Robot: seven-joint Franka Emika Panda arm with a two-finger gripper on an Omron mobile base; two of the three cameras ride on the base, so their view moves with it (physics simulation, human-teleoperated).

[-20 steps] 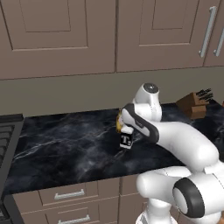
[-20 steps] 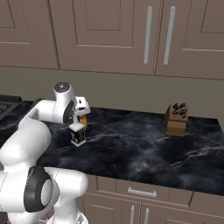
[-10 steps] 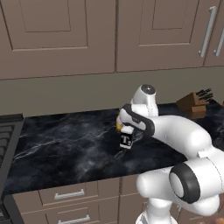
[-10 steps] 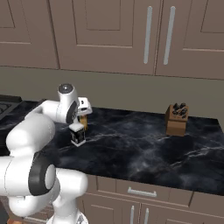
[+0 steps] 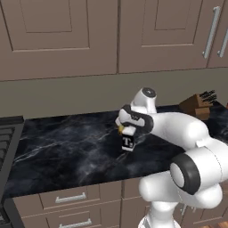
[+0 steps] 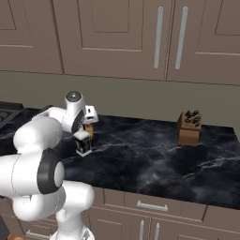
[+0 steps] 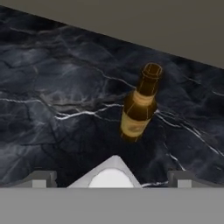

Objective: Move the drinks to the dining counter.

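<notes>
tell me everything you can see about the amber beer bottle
The amber beer bottle looks like brown glass, slim, with a narrow neck, a capped top and a pale yellowish label round its body. It stands upright on the black white-veined marble worktop, near the back wall. Nothing grips it: the open claw hovers short of it, above the squat white bottle, which stands just in front.

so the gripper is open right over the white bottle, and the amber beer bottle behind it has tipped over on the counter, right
Not quite. The amber beer bottle has not tipped over: it stands upright on the marble counter, as the hand view shows. The rest holds: the gripper is open, just above the white bottle.
</notes>
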